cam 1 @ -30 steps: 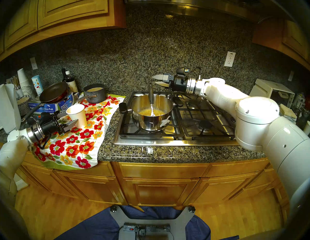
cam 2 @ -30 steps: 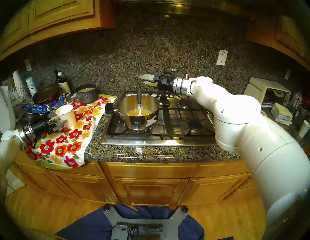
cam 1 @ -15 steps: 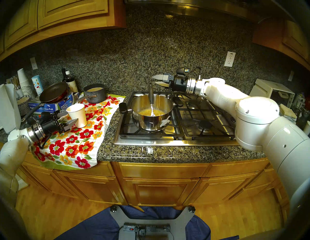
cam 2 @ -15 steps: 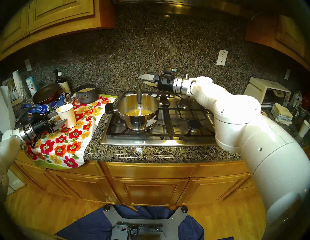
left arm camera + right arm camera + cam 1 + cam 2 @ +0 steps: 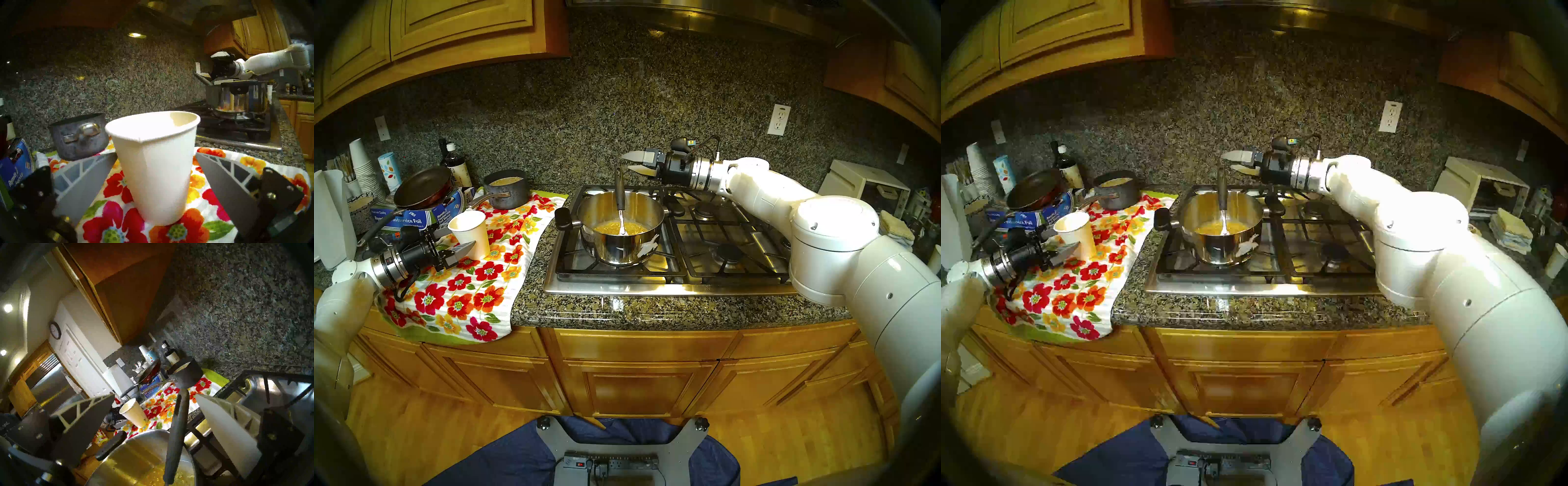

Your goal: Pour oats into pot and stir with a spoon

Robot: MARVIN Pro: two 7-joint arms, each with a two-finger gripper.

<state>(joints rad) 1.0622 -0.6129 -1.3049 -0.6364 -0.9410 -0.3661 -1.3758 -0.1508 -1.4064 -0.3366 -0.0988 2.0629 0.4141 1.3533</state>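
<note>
The shiny steel pot [image 5: 621, 246] stands on the front left burner, its black handle pointing left. Golden oats [image 5: 612, 228] lie in its bottom. The spoon [image 5: 620, 198] stands in them, and its black handle [image 5: 178, 421] leans on the far rim. My right gripper [image 5: 625, 161] hovers open just right of the handle's top. In the right wrist view the handle rises between the spread fingers [image 5: 220, 421], touching neither. My left gripper [image 5: 460, 239] is open around a white paper cup [image 5: 156, 169] that stands upright on the floral towel. The fingers [image 5: 88, 178] sit close beside the cup's walls.
A dark grey saucepan [image 5: 507, 190] with tan contents sits at the towel's [image 5: 466, 292] back. A frying pan [image 5: 422, 186] rests on a blue foil box, with bottles and stacked cups behind. The stove grates [image 5: 714, 234] lie under my right arm. A toaster oven [image 5: 863, 186] stands far right.
My left gripper has edged forward around the cup, still open. The right arm, spoon and pot have not moved.
</note>
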